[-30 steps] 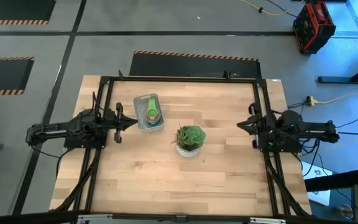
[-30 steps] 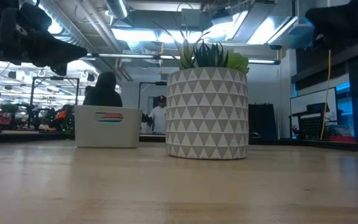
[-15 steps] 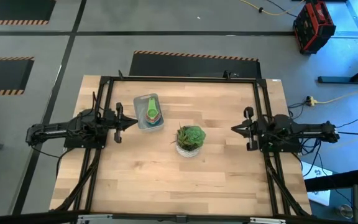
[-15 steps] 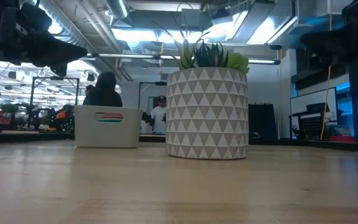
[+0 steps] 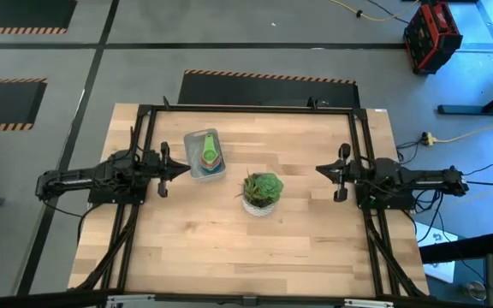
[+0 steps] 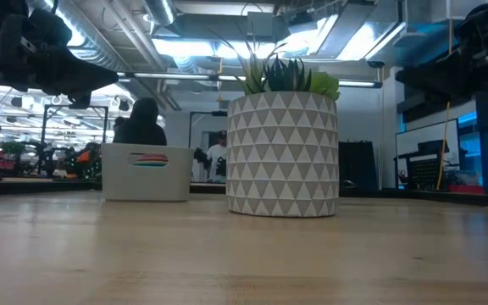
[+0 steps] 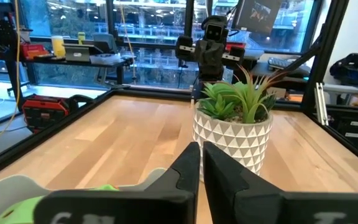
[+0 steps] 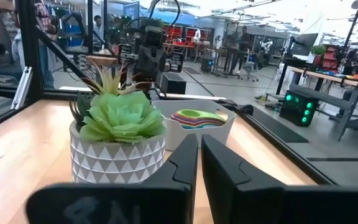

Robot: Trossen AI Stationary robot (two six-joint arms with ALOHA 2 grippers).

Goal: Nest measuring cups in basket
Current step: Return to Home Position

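The basket [image 5: 204, 155] stands on the table left of centre, near the far side. The measuring cups [image 5: 209, 152] lie nested inside it, a green one on top. In the right wrist view the stacked cups [image 8: 198, 117] show above the basket's rim [image 8: 194, 129]. In the low view they show as coloured stripes [image 6: 148, 158] through the basket wall. My left gripper [image 5: 184, 168] hovers shut just left of the basket, whose rim [image 7: 17, 186] shows in its wrist view. My right gripper [image 5: 318, 169] is shut and hovers right of the plant, holding nothing.
A white pot with a triangle pattern and a green leafy plant [image 5: 262, 192] stands at the table's middle, between my right gripper and the basket. A black frame [image 5: 246, 109] runs round the table's edges. Bare wood lies along the near half [image 5: 246, 248]. People show far behind the table [image 6: 142, 123].
My right arm has reached toward the table's left, bringing its gripper closer to the plant pot; its fingers have stayed shut. The basket, cups and plant have not moved.
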